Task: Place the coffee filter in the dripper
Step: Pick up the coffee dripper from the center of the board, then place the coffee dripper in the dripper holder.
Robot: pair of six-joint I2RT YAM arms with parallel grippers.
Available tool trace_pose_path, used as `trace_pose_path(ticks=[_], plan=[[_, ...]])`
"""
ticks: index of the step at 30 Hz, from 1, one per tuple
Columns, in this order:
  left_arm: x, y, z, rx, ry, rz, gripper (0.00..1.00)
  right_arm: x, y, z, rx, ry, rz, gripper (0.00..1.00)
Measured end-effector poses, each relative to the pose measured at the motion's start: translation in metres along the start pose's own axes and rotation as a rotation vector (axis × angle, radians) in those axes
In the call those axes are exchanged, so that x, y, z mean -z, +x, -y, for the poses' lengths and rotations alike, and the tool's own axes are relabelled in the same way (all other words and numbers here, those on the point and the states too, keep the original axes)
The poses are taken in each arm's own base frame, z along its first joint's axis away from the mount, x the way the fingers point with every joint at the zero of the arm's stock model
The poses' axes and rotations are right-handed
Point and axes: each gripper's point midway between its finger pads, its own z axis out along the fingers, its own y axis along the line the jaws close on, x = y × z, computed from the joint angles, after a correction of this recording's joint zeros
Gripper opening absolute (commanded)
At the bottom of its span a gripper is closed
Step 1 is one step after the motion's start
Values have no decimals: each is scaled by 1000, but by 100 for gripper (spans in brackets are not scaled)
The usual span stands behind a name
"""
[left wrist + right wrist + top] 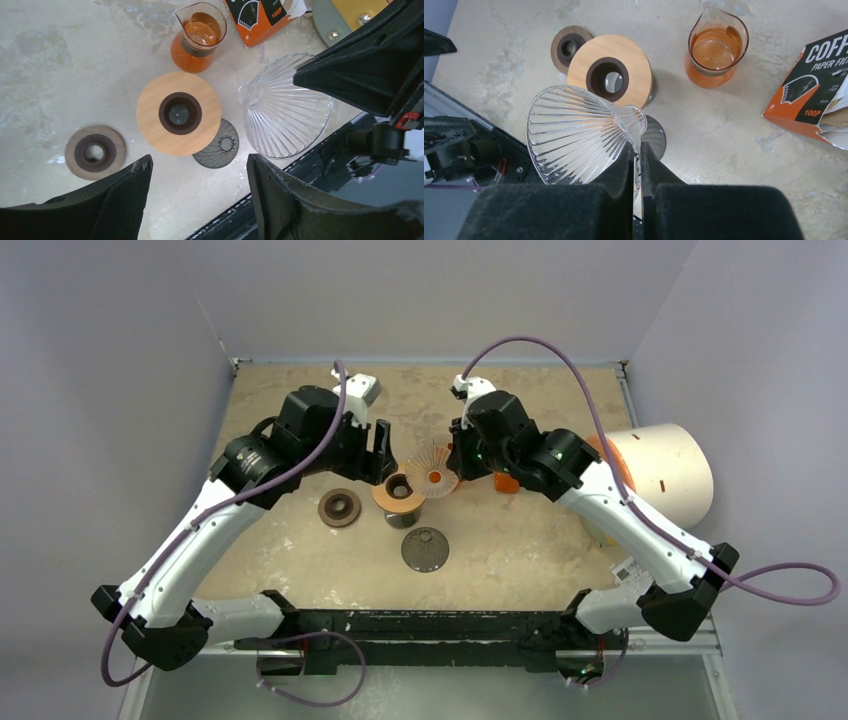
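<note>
My right gripper [638,147] is shut on the wall of the clear ribbed glass dripper [574,132] and holds it tilted in the air, above and beside the round wooden stand [610,70]. In the top view the right gripper [458,462] and dripper [433,468] hang over the middle of the table. My left gripper [197,170] is open and empty, above the table just left of the dripper [287,107]; it also shows in the top view [383,455]. The orange coffee filter box [814,85] lies open with white paper at its mouth. No loose filter shows.
A glass carafe of orange liquid [716,47] stands behind and to the right of the stand. A brown ring [340,507] and a dark ribbed disc [425,548] lie on the table. A large white cylinder [665,470] lies at the right edge.
</note>
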Motion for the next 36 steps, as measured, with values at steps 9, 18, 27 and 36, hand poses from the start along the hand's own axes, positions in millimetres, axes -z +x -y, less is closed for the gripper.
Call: trace_pose_path(ticks=[9,18,27,36], plan=[[-10,8,-13,268,59,-64,59,-27,-18,-23,-22,-14,18,0],[-19,25,-39,433,34,-118,43,-54,-23,-49,-61,-57,1,0],[-19,33,-48,516,39,-116,28,-61,-19,-56,-102,-60,-13,0],[-23,28,-40,536,94,-111,1,-62,-17,-56,-135,-55,-18,0]])
